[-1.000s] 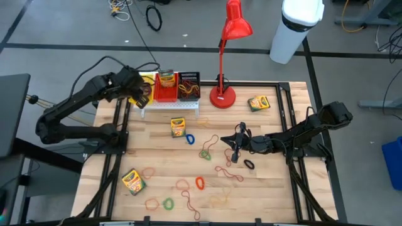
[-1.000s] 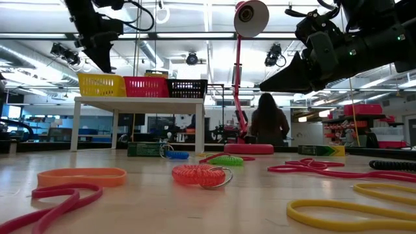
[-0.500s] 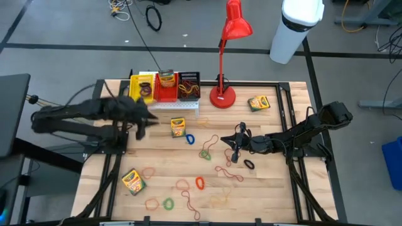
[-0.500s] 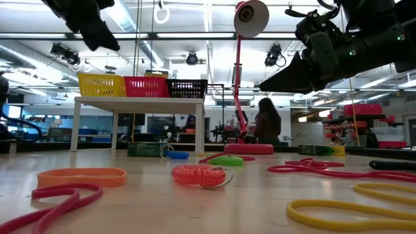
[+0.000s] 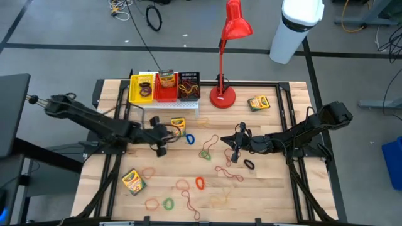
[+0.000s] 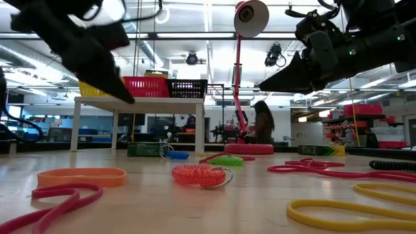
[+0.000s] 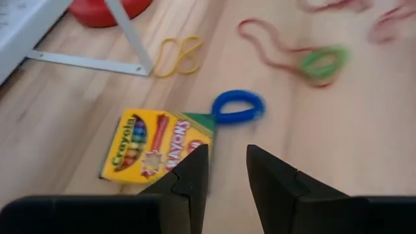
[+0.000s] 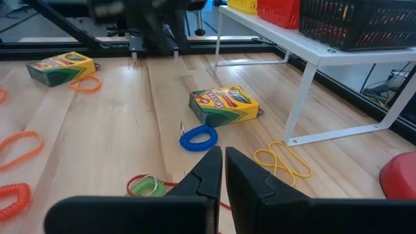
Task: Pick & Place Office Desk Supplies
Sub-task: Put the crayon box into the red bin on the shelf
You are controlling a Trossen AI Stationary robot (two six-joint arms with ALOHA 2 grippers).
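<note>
Work surface: wooden table [image 5: 264, 188] of pale butcher-block planks with visible grain, framed by dark rails.
Left gripper [image 5: 164, 137]: reaches low over the table, just beside the central crayon box; two flat dark fingers [image 7: 188, 179] stand a narrow gap apart with nothing between them.
Right gripper [image 5: 233, 143]: hangs over the middle of the table, right of the loose bands; fingers pressed nearly together, holding nothing.
Central crayon box [image 5: 178, 126]: flat rectangular carton, yellow face with green end, lying flat in front of the rack; in the left wrist view [image 7: 159, 146] it sits to the left of the fingertips.
Other crayon boxes: one near the front-left corner [image 5: 132, 180], one at rear right beside the lamp base [image 5: 258, 103], one standing in the red basket [image 5: 166, 79].
Blue coil band [image 5: 190, 139]: small thick spiral loop, just right of the central box.
Green band [image 5: 205, 153]: small ring, near a thin reddish loop.
Other bands: red coil [image 5: 200, 183], black oval [image 5: 249, 164], orange and yellow thin loops scattered along the front.
Rack [image 5: 169, 108]: white perforated shelf on thin legs, carrying yellow, red and black mesh baskets.
Lamp [image 5: 225, 59]: red, glossy, round base, thin stem, cone shade.
</note>
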